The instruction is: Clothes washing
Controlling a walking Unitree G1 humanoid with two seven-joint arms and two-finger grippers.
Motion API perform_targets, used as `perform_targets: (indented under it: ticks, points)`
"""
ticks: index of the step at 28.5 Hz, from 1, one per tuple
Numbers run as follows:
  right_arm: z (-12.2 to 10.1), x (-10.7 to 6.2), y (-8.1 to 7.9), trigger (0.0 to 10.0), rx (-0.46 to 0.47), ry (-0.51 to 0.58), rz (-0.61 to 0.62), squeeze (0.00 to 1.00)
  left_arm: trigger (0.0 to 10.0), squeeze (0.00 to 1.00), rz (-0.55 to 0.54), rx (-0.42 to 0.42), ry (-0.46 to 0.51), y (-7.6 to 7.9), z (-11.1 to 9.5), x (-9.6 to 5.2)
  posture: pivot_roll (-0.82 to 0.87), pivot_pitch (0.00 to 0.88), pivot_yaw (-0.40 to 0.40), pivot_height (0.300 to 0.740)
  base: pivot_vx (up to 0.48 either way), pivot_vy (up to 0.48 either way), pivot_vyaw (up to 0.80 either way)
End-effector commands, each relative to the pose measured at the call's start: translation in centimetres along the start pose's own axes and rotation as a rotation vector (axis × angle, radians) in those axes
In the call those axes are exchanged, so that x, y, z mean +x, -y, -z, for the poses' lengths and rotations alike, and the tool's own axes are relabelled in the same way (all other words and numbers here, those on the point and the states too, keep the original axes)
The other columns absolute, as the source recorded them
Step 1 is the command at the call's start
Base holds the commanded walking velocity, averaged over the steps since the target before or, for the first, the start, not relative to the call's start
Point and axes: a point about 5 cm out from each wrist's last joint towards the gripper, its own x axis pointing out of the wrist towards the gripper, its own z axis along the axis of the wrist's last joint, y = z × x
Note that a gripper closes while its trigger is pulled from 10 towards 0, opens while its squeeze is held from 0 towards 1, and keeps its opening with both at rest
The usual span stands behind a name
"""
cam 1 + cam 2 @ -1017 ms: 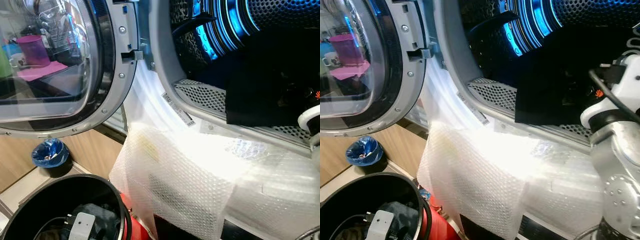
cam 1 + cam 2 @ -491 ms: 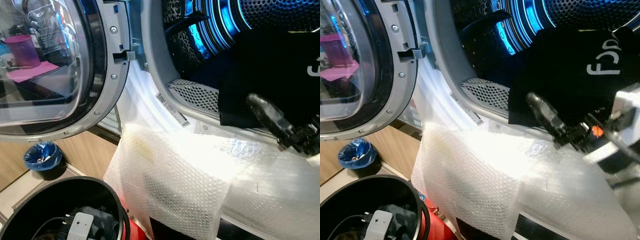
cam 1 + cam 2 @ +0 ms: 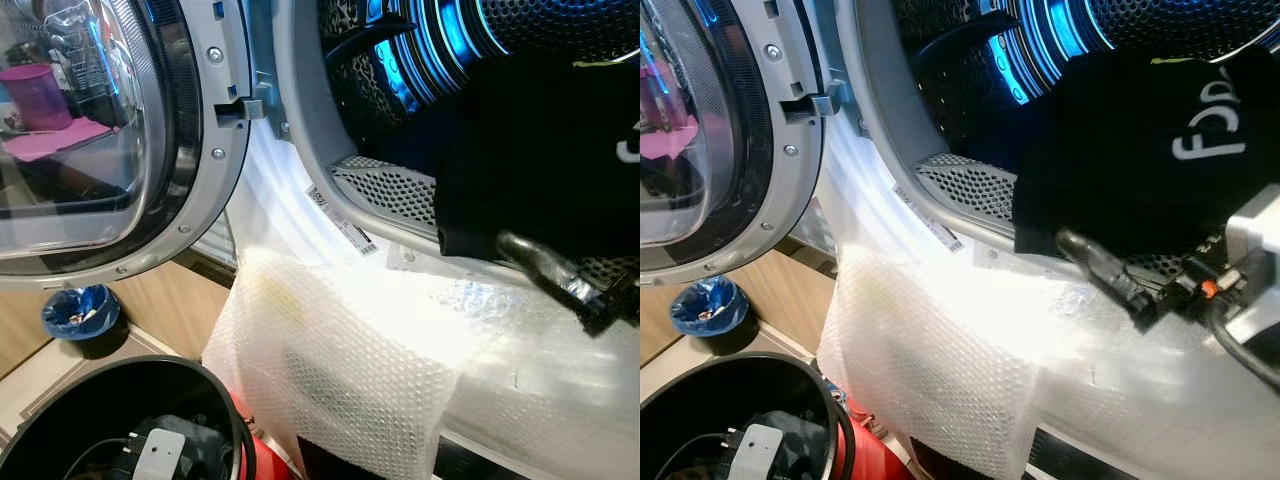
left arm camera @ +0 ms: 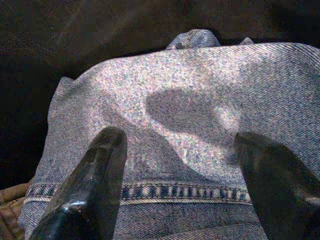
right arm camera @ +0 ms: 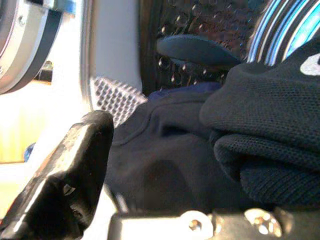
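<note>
Black garment (image 3: 1130, 150) in drum (image 3: 400, 60), beside right pincer (image 3: 1110, 275)

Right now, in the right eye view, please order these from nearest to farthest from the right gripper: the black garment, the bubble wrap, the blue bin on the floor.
From the right gripper:
1. Black garment, just above, in the drum mouth.
2. Bubble wrap, below, draped over the front.
3. Blue bin, far left on the floor.

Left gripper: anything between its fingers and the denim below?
Nothing: the left wrist view shows bare air between the open left gripper and the denim garment.
</note>
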Motion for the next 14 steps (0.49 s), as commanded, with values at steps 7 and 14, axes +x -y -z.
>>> perform_targets:
  ticks: [7,14]
  points:
    - [-2.8,1.2,10.2,10.0,0.033,0.135,0.733,0.00,10.0,0.00,-0.016,0.005,-0.021,0.0,0.7,-0.2,-0.09,0.087,0.008,0.740,0.000,0.000,0.00]
    - [-2.2,2.0,2.9,10.0,0.021,0.128,0.174,0.00,10.0,0.00,0.007,0.013,-0.031,0.4,1.0,-0.3,-0.10,0.090,0.019,0.740,0.000,0.000,0.00]
